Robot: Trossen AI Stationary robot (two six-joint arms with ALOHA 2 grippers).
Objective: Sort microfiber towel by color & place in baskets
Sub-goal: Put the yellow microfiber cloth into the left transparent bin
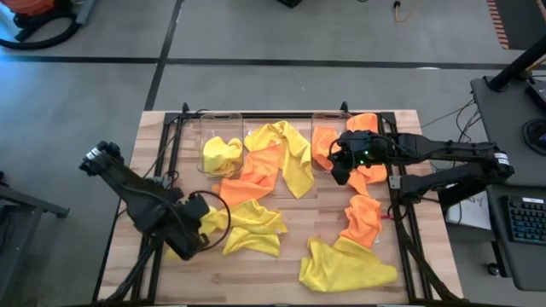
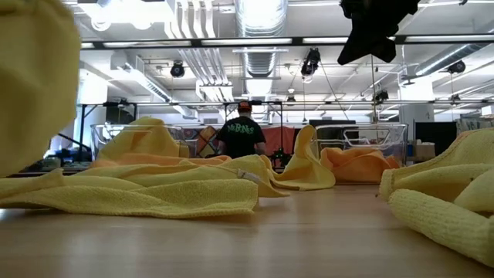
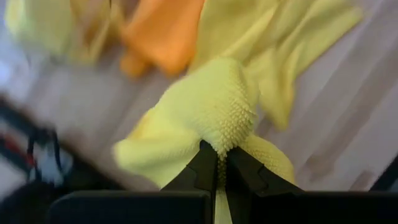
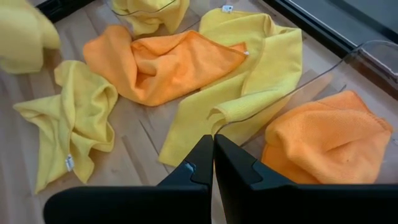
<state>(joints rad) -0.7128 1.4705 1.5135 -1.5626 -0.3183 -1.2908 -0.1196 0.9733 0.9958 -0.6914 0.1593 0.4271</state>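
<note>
My left gripper (image 1: 203,223) is at the table's near left, shut on a bright yellow towel (image 1: 215,220), which fills the low view's upper left (image 2: 31,77). My right gripper (image 4: 213,149) is shut and empty. It hovers over the near rim of the right clear basket (image 4: 348,62), where an orange towel (image 4: 329,137) lies. The left basket (image 1: 205,128) holds a yellow towel (image 1: 220,153). Loose towels lie on the wood: yellow (image 1: 256,228), yellow (image 1: 345,266), yellow (image 1: 292,153), orange (image 1: 256,170), orange (image 1: 363,217). My left gripper pinches a bunched fold of the yellow towel (image 3: 227,134) between its two fingers (image 3: 202,165). The cloth swells out beyond the fingertips and hangs raised above the wood; whether its lower end reaches the table I cannot tell.
Another orange towel (image 1: 367,124) lies by the right basket's far right corner, under my right arm. Black frame rails (image 1: 175,128) run along the table's left, far and right sides. Bare wood shows near the front edge (image 1: 256,281). A person (image 2: 241,135) stands in the room beyond.
</note>
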